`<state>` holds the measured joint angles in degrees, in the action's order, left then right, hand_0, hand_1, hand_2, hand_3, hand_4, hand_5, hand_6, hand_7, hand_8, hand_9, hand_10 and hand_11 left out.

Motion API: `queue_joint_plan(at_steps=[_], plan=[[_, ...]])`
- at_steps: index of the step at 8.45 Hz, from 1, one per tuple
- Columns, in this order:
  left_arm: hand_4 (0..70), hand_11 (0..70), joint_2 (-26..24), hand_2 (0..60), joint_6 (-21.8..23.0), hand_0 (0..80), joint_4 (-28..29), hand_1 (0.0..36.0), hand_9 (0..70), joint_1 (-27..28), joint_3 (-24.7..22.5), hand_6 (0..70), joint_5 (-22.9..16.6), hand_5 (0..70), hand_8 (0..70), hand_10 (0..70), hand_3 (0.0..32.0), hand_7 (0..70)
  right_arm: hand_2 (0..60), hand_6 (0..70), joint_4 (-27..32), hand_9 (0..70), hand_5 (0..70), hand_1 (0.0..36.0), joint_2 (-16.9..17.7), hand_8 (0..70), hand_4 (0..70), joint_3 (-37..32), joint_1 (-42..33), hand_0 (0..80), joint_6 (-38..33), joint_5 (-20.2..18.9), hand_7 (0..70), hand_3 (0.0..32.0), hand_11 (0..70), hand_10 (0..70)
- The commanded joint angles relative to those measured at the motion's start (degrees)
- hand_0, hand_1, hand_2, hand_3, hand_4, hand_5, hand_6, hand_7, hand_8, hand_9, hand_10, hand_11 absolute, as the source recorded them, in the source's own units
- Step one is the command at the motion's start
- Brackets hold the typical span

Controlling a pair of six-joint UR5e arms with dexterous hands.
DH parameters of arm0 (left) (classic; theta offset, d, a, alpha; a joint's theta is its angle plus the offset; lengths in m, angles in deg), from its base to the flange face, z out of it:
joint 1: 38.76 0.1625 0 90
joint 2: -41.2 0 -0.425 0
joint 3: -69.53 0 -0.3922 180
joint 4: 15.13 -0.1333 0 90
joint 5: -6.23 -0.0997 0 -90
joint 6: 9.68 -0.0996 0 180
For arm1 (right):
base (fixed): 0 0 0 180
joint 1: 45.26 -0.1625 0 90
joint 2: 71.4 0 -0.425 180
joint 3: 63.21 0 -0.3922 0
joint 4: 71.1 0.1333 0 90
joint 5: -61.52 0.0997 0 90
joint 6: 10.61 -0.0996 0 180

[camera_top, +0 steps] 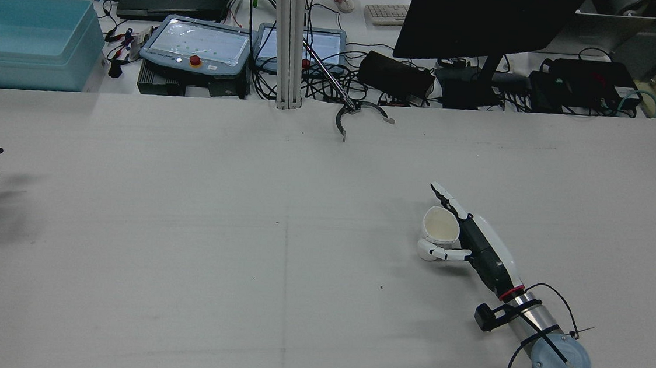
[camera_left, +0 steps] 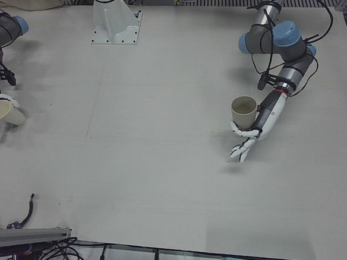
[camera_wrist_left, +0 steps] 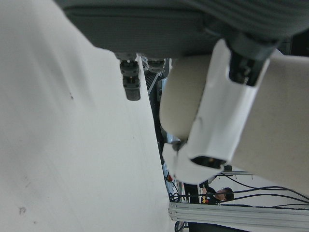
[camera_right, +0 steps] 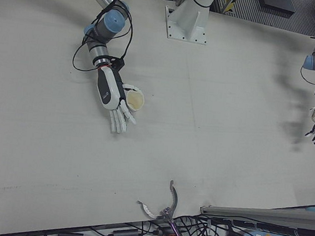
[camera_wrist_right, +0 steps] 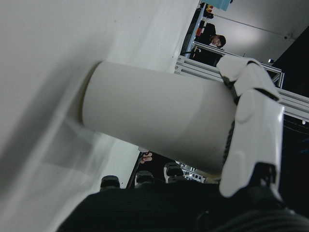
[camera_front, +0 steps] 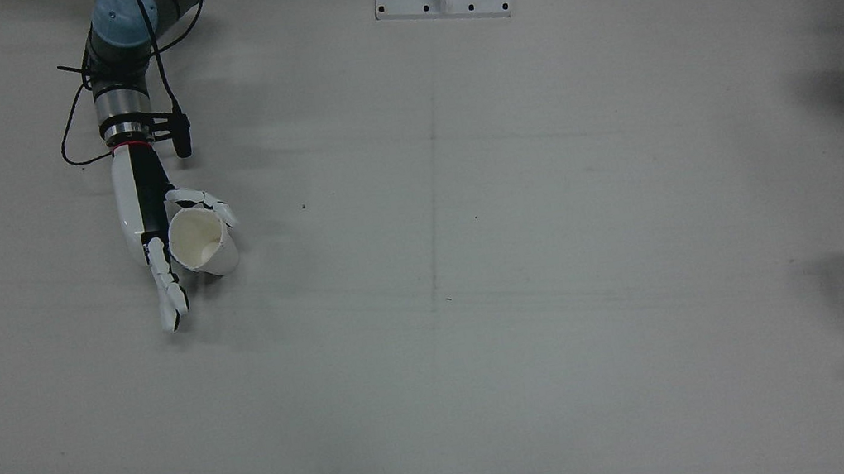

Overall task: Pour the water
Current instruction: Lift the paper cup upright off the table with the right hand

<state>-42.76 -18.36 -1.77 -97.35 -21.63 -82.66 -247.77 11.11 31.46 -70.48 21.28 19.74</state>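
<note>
Fingers [camera_front: 168,291] of the right hand [camera_front: 154,235], at the left of the front view, are only partly wrapped: one digit curls around the white cup [camera_front: 201,241] while the long ones lie extended past it. The cup is held between thumb and palm, its base at or just above the desk [camera_front: 482,303] in the right hand view, its mouth tipped slightly toward the camera in the front view. Its visible interior looks dry; no water can be confirmed.

At the right of the left-front view, the left hand [camera_left: 248,133] cradles a second cup [camera_left: 244,108] from below and behind. This cup is upright and raised above the desk, with a shadow beneath it. Its fingers [camera_left: 240,152] are partly splayed under the cup, and the left hand view shows one digit pressed across the cup wall. Its contents cannot be determined.

The two cups are well apart, at opposite sides of the desk.

Procedure for the current step, as judged:
1. Close the extended right fingers on the cup wall before lifting; the present hold looks loose.
2. Keep both cups upright during transit toward the centre.
3. Bring one rim just above and beside the other before tilting.
4. Tilt slowly; paper walls deform under excess squeeze.
</note>
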Motion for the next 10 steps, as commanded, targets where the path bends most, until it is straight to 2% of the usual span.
queue_joint_plan(at_steps=[1,2,3,4,5,7,8,10], plan=[[70.0,19.4,1.5,60.0,0.1,80.0,1.0,36.0,0.6,0.0,-0.2,14.0,-0.1,70.0,4.7,10.9,0.0,10.1,40.2,24.3,0.0,15.6,15.3,36.0,-0.2,11.9,0.0,0.5,-0.3,80.0,-0.2,0.1,42.1,1.2,0.0,0.0],[70.0,19.3,1.9,60.0,0.1,80.0,1.2,36.0,0.6,0.0,-0.2,14.1,-0.1,70.0,4.8,10.9,0.0,10.2,50.0,33.8,0.0,28.0,18.7,36.0,-0.2,21.7,0.0,0.5,-0.2,80.0,-0.2,0.1,48.2,0.0,0.0,0.0],[70.0,19.4,2.2,60.0,0.1,80.0,1.6,36.0,0.6,0.0,-0.2,14.0,0.0,70.0,4.7,10.9,0.0,10.2,58.2,36.0,0.0,34.1,19.9,36.0,-0.2,26.4,0.3,0.6,-0.2,80.0,-0.2,0.1,48.1,0.0,0.0,0.0],[70.0,19.3,2.5,60.0,0.1,80.0,1.6,36.0,0.6,0.0,-0.4,13.9,0.0,70.0,4.6,10.9,0.0,10.0,55.4,33.0,0.0,35.9,18.9,36.0,-0.2,27.8,4.3,1.6,-0.3,80.0,-0.2,0.0,42.8,0.0,0.0,0.0],[70.0,19.3,2.5,60.0,0.2,80.0,1.7,36.0,0.6,0.0,-0.8,13.9,-0.1,70.0,4.6,10.8,0.0,10.0,55.2,32.0,-0.3,36.1,18.7,36.0,0.2,28.0,5.7,4.2,-1.0,80.0,-0.2,-0.1,41.6,0.0,0.0,0.0],[70.0,18.9,1.6,60.0,-0.4,80.0,-1.1,36.0,0.7,0.4,-6.0,14.3,-0.1,70.0,4.7,10.6,0.0,10.5,55.7,32.0,-0.8,34.0,18.9,36.0,1.3,26.8,10.4,11.2,-6.2,80.0,0.5,-0.8,40.5,0.0,0.0,0.0],[70.0,18.8,-1.3,60.0,-0.4,80.0,-3.9,36.0,0.8,2.0,-7.4,15.0,-0.1,70.0,4.9,10.6,0.0,11.2,54.7,32.6,-1.1,33.6,19.3,36.0,2.3,26.8,11.8,14.4,-8.6,80.0,0.8,-0.8,39.5,0.0,0.0,0.0],[70.0,19.1,-12.7,60.0,-0.7,80.0,-12.3,36.0,1.0,9.5,-7.3,15.8,0.1,70.0,5.2,10.8,0.0,12.1,56.5,35.5,-1.9,32.8,19.5,36.0,2.8,26.6,19.5,16.3,-11.8,80.0,0.7,-1.0,40.1,0.0,0.0,0.0]])
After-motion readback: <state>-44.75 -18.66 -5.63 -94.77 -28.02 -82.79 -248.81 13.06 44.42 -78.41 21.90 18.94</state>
